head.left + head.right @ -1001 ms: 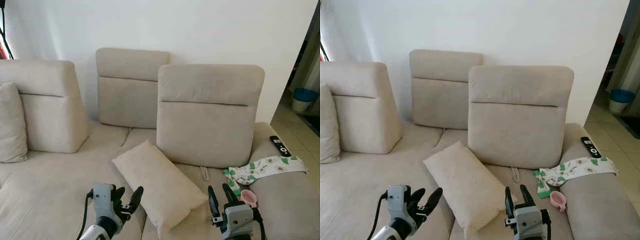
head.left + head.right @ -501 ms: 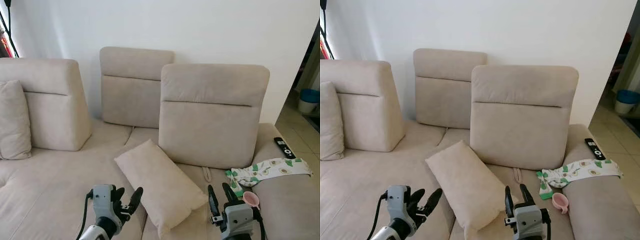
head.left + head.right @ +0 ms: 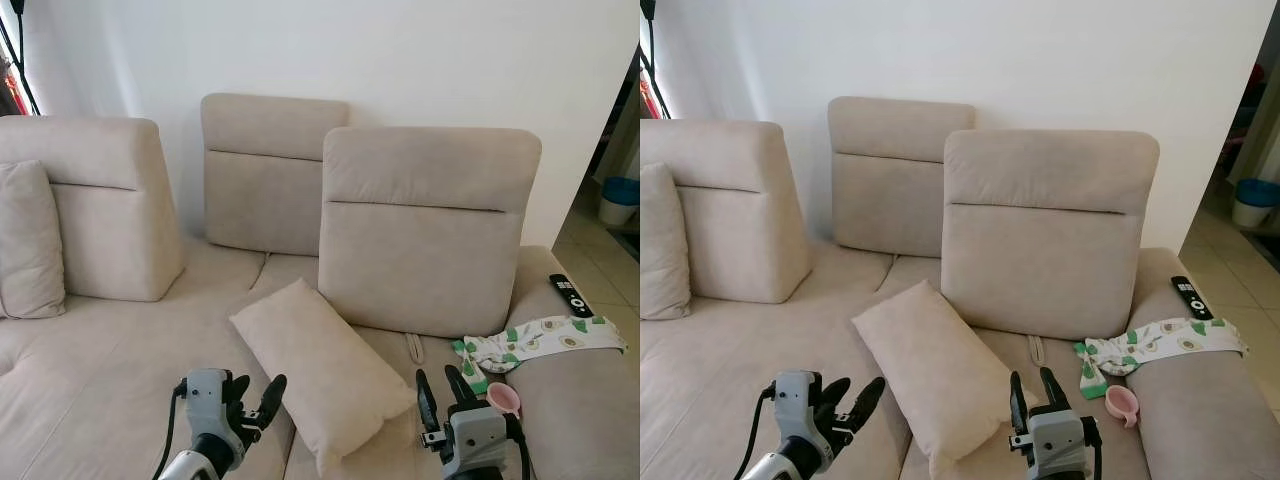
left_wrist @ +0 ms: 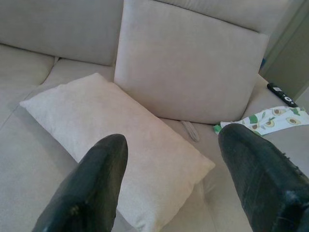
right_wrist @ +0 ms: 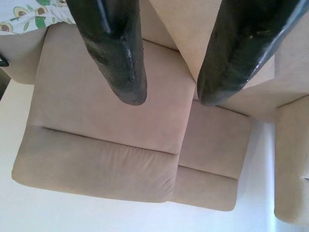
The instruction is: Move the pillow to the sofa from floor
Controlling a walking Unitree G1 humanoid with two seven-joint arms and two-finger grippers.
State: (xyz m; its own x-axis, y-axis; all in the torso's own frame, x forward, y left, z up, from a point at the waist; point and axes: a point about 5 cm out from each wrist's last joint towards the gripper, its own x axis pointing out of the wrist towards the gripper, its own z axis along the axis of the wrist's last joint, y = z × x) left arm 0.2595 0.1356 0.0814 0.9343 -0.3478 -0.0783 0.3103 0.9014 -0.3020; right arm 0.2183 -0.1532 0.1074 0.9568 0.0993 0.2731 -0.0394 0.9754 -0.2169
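A: Where is the cream rectangular fabric pillow (image 3: pixel 320 370)?

B: Lying flat on the seat of the beige fabric sofa (image 3: pixel 110 370), set diagonally, its far corner toward 11 o'clock and its near corner at the seat's front edge. It touches the foot of the large upright beige back cushion (image 3: pixel 425 225) at 1 o'clock.

A: And the grippers?

B: The left gripper (image 3: pixel 252 395) hovers just beside the pillow's 8 o'clock edge, fingers released and spread, apart from it. The right gripper (image 3: pixel 443 392) hovers at the pillow's 4 o'clock corner, fingers parted, holding nothing.

A: Any open room?

B: A broad bare stretch of seat from 9 to 10 o'clock. At 3 o'clock it is crowded: an avocado-print white cloth (image 3: pixel 545 338), a small pink cup (image 3: pixel 503 399), and a black remote control (image 3: pixel 570 294) on the armrest.
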